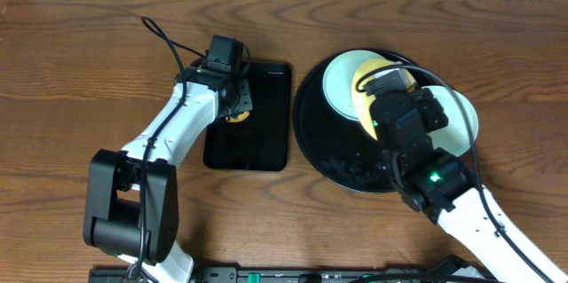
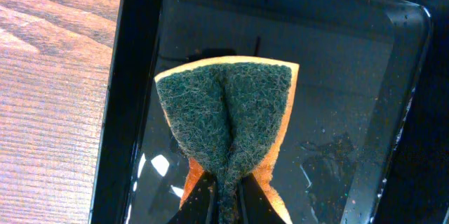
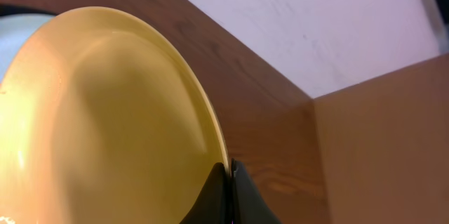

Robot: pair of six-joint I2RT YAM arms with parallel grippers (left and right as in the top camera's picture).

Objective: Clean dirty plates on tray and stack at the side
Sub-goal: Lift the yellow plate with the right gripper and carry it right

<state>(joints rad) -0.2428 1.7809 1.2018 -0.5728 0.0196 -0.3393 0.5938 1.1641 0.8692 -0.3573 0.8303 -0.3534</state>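
Right gripper [image 3: 229,171]: jaws clamped on the rim of the yellow plate [image 3: 105,126]. The plate is held steeply tilted above the round tray [image 1: 337,163]. Two mint plates [image 1: 342,83] lie on that tray, one at the far side and one at the right side, partly hidden by the arm.

Left gripper [image 2: 224,189]: jaws pinched on a folded sponge [image 2: 224,112], green face showing, over the rectangular tray [image 2: 133,76]. Both trays rest on the wooden table [image 1: 71,70].
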